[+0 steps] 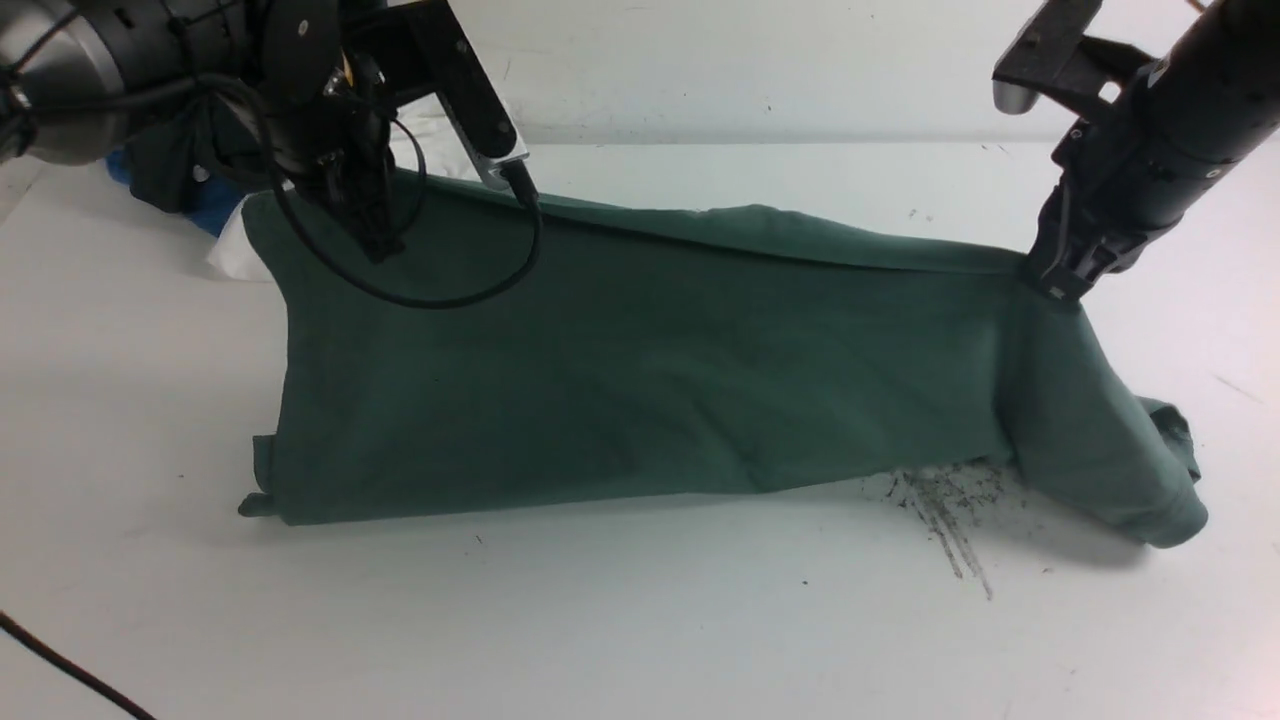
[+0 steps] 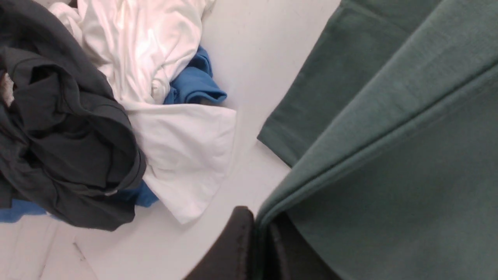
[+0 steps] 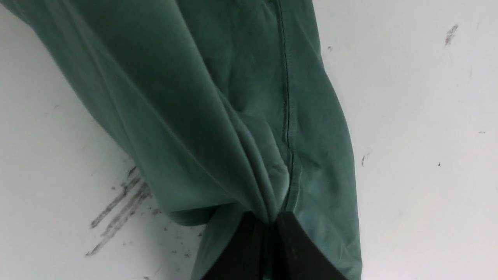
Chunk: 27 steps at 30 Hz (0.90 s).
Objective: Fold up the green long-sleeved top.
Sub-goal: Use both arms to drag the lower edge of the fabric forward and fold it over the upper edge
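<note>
The green long-sleeved top (image 1: pixel 640 370) hangs stretched between my two grippers above the white table, its lower edge resting on the table. My left gripper (image 1: pixel 375 245) is shut on the top's upper left edge; in the left wrist view (image 2: pixel 258 229) the hem fold sits pinched between the black fingers. My right gripper (image 1: pixel 1055 285) is shut on the upper right corner; in the right wrist view (image 3: pixel 270 223) bunched green cloth (image 3: pixel 218 116) runs into the closed jaws. A sleeve (image 1: pixel 1110 440) droops down at the right onto the table.
A pile of other clothes lies at the back left: a blackish garment (image 2: pixel 58 132), a white one (image 2: pixel 163 97) and a blue one (image 2: pixel 194 83). Black scuff marks (image 1: pixel 945 510) mark the table under the top's right part. A dark cable (image 1: pixel 60 665) crosses the near left corner.
</note>
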Each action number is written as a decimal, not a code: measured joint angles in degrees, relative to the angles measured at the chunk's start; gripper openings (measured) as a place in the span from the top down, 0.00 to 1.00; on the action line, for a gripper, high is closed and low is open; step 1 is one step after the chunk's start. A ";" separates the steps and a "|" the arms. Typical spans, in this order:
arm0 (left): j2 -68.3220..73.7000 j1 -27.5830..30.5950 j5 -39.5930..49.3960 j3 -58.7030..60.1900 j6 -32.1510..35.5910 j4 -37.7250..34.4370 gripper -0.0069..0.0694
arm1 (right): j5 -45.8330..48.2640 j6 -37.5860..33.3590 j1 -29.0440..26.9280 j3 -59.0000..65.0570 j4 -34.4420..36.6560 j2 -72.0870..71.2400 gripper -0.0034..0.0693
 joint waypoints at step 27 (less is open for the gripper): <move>20.82 3.95 -17.33 -4.93 0.14 0.42 0.88 | -16.51 -0.11 -0.01 -2.44 -3.13 12.36 0.94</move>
